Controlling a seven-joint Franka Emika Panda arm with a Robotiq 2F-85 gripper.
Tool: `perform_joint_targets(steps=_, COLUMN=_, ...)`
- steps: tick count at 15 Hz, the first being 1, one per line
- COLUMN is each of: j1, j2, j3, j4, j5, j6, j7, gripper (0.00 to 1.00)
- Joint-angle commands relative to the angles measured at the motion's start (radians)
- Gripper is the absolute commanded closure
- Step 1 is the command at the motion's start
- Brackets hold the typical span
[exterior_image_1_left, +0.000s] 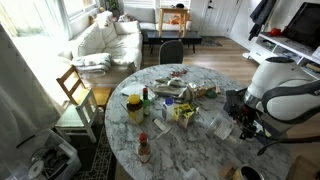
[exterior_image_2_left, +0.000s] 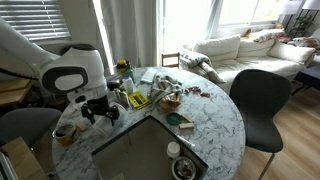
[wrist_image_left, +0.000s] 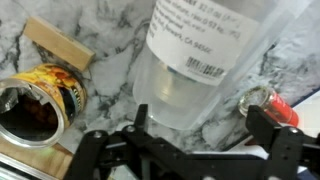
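Observation:
In the wrist view my gripper is open, with its two black fingers on either side of a clear plastic container that bears a white printed label. The container lies on the marble table, and its rounded end sits between the fingers. I cannot tell whether the fingers touch it. An open tin with dark contents lies to the left. A small glass jar with a red part lies to the right. In both exterior views the gripper hangs low over the table's edge.
A wooden block lies above the tin. The round marble table carries a cluster of bottles, jars and packets at its middle. Chairs stand around it, with a sofa beyond.

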Motion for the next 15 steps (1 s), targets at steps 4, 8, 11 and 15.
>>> perform_joint_targets(steps=4, j1=0.015, j2=0.115, j3=0.005, j4=0.028, j5=0.292, j6=0.05, j7=-0.172, gripper=0.0)
perform_joint_targets(steps=8, j1=0.017, j2=0.159, j3=0.003, j4=0.06, j5=0.325, j6=0.036, j7=-0.211, gripper=0.0)
perform_joint_targets(steps=11, j1=0.019, j2=0.173, j3=-0.003, j4=0.082, j5=0.301, j6=0.024, j7=-0.205, gripper=0.04)
perform_joint_targets(steps=15, j1=0.021, j2=0.174, j3=-0.012, j4=0.107, j5=0.259, j6=-0.012, j7=-0.186, gripper=0.33)
